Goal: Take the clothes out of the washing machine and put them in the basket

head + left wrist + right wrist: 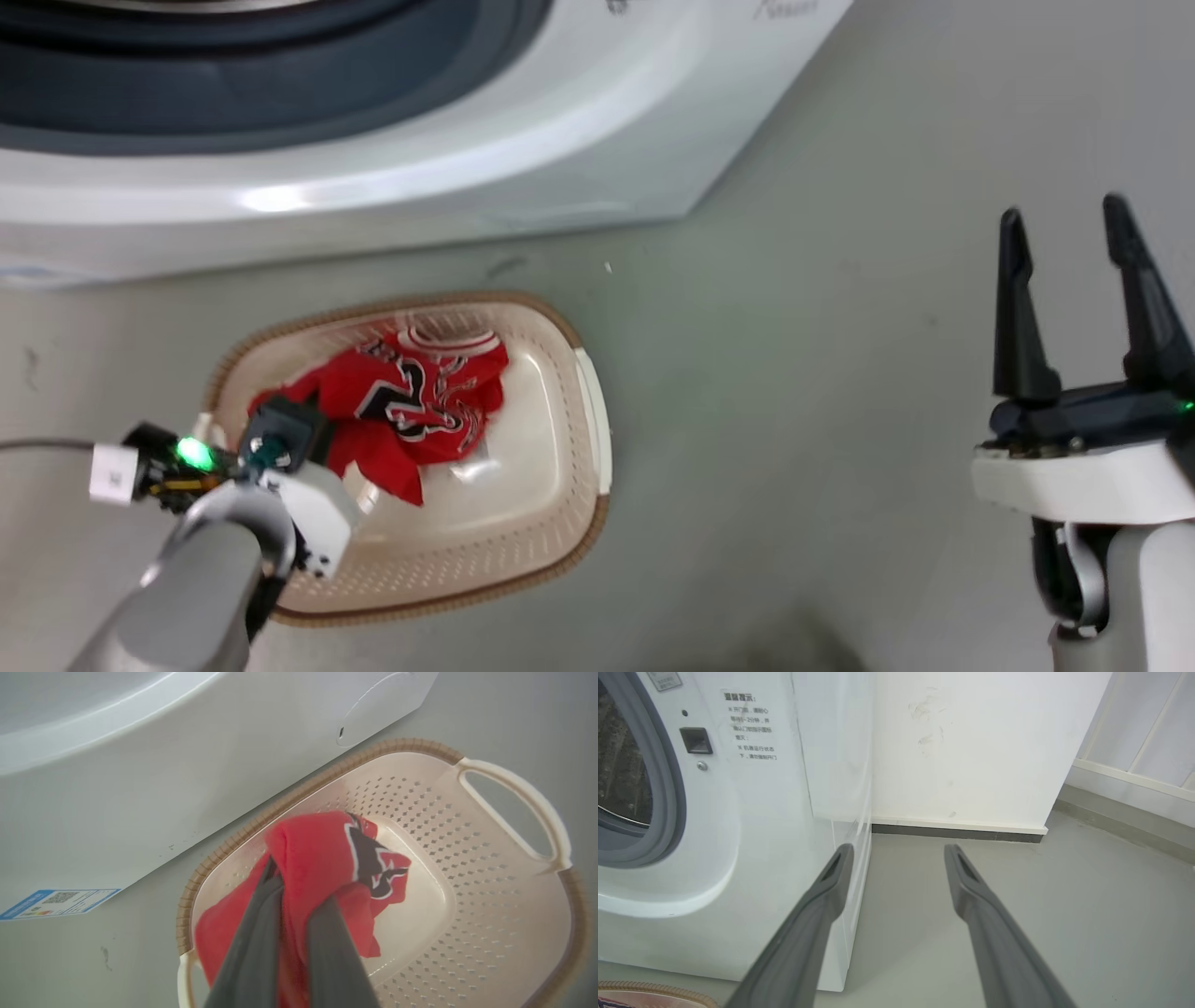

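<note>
Red jersey (411,401) lies in basket (560,551), left gripper (301,891) fingers clamped on it; right gripper (1064,210) fingers apart; washing machine (775,826) — blue QR label (58,902) in left wrist view, Chinese notice (754,728) in right wrist view.

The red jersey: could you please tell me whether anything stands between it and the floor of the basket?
Nothing visible does. The red jersey is inside the rim of the basket, with a fold pinched in the left gripper. No other thing lies in the basket under or beside it.
</note>
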You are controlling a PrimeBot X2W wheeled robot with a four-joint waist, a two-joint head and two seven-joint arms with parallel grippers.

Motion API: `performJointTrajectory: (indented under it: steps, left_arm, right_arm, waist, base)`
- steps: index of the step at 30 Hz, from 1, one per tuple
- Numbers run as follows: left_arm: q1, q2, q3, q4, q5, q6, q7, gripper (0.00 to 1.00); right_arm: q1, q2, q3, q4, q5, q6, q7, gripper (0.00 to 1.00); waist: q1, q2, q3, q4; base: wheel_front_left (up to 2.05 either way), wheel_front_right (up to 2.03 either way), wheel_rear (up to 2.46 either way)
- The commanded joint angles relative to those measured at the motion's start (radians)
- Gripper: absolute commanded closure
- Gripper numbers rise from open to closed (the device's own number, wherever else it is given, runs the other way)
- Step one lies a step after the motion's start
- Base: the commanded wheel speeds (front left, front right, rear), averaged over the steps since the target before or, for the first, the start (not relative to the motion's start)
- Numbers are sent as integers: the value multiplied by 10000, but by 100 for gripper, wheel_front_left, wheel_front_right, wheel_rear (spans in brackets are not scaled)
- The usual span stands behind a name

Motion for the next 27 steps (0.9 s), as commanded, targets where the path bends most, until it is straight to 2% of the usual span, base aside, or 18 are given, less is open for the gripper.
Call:
performJointTrajectory:
  steps: [1,6,11,22,23,24,27]
  left_arm:
    - [-565,-70,-95,568,129,-183,42,100]
    - [-1606,-292,-410,1973,372,-548,111,100]
    - [-2394,-590,-549,3264,405,-724,86,100]
    - [-3197,-1060,-366,4806,224,-502,-306,100]
    - [-3199,-1136,-366,4890,217,-518,-317,73]
    - [-3195,-1181,-369,4967,203,-510,-335,0]
    - [-3073,-1343,-297,4902,179,-420,-360,0]
  right_arm:
    - [-319,25,-113,-132,136,-12,-24,0]
    - [-466,23,-343,-184,280,-10,-24,0]
    - [-628,23,-420,-222,359,-12,-24,0]
    - [-847,20,-535,-252,339,-12,-24,0]
    - [-816,22,-574,-219,310,-12,-24,0]
    - [-796,22,-603,-200,272,-10,-24,0]
    - [-788,20,-561,-132,149,-12,-24,0]
  waist:
    - [-2,-1,1250,-523]
    - [-2,-1,2036,-704]
    - [-2,-1,2591,-797]
    - [-2,-1,3004,-867]
    - [-2,-1,2945,-825]
    - [-2,-1,2873,-777]
    - [-2,-1,2518,-638]
  base:
    - [0,0,0]
    - [0,0,0]
    - [0,0,0]
    - [0,0,0]
    - [0,0,0]
    - [0,0,0]
    - [0,0,0]
